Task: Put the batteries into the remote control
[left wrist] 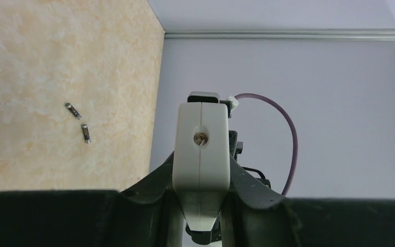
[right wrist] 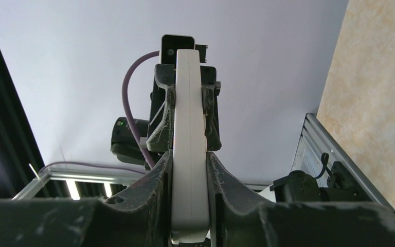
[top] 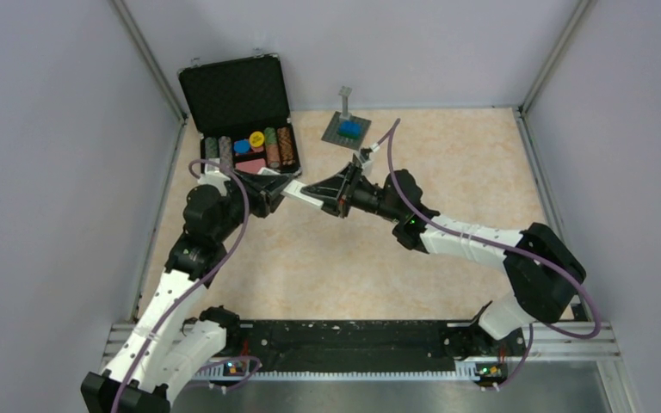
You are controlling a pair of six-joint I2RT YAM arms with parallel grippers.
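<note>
Remote control [top: 299,193]: held off the table between the two grippers, just left of the middle of the top view; only a short white stretch shows between them there
Left gripper [top: 277,191]: clamped on one end of the remote control, black fingers [left wrist: 157,180] pressed to both of its sides
Right gripper [top: 323,194]: closed on the other end; in the right wrist view its fingers [right wrist: 216,177] lie against both broad faces
Long axis: roughly left to right in the top view, running from one gripper to the other; the left wrist view shows a narrow white edge with a seam and a small brass-coloured screw [left wrist: 201,138]; the right wrist view shows a narrow edge with a seam
Batteries [left wrist: 85,133]: two small dark cells lying flat on the table, near each other but not touching, set at an angle, away from both grippers; too small to find in the top view
In the way: each gripper hides its own end of the remote control
Poker chip case [top: 239,95]: black, lid open, rows of coloured chips [top: 258,148], just behind the left gripper
Grey baseplate [top: 346,129]: carries a blue brick and a thin grey post, just behind the right gripper
Purple cables [top: 224,249]: loop along both arms
Table [top: 353,267]: beige, marbled
Walls [top: 43,129]: plain pale grey, metal strips in the corners
</note>
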